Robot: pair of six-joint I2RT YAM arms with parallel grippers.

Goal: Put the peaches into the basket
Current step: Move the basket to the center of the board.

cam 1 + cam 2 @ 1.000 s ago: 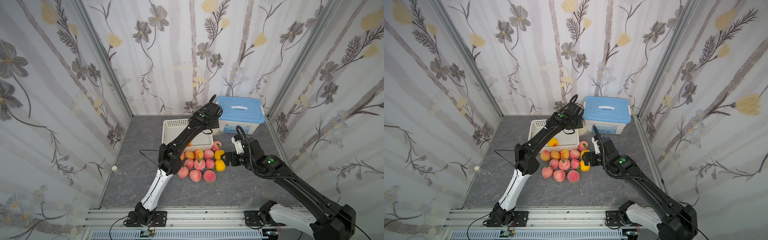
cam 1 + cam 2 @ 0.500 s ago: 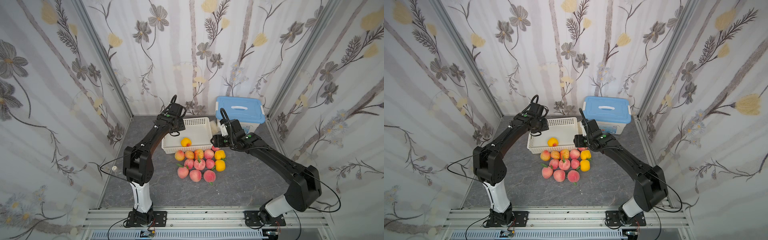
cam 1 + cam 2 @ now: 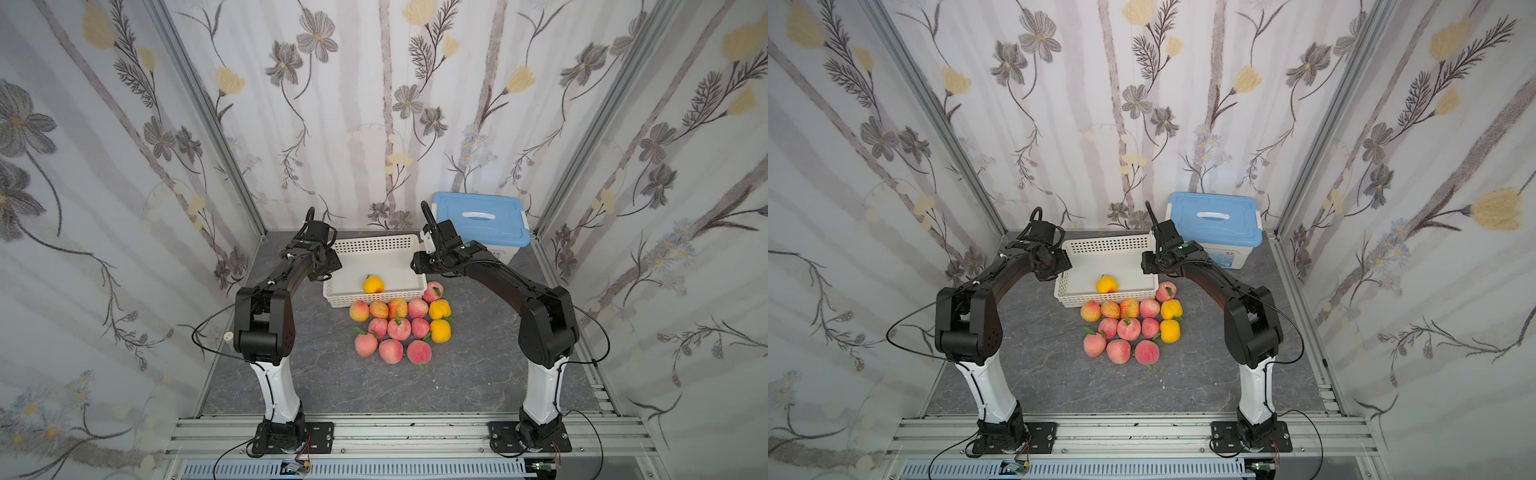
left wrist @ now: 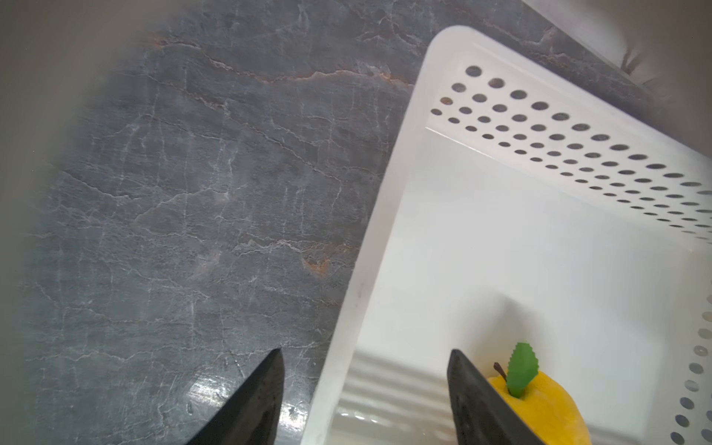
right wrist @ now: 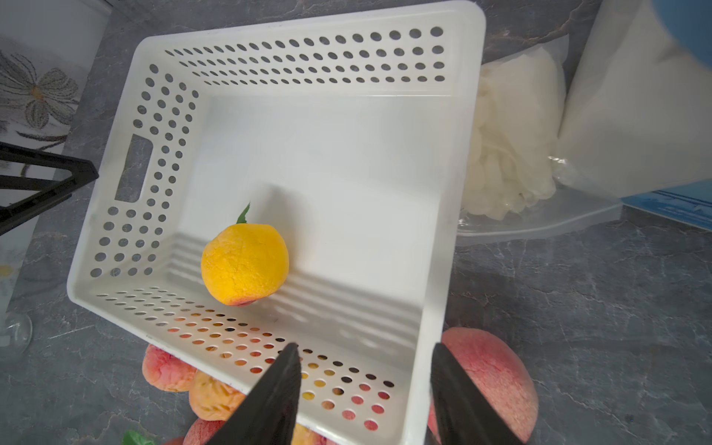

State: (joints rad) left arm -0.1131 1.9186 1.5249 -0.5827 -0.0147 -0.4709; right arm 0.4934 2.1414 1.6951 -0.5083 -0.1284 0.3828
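The white perforated basket stands at the back of the grey table with one yellow peach inside. Several pink and yellow peaches lie clustered on the table just in front of it. My left gripper is open and straddles the basket's left rim. My right gripper is open astride the right wall near the front corner, with a pink peach just outside it.
A white box with a blue lid sits right of the basket by the back wall. A clear bag of white material lies between box and basket. Wallpapered walls enclose three sides.
The left gripper swung from the basket's back right to its left rim. The right gripper rose from the peach cluster to the basket's right rim, and its jaws narrowed.
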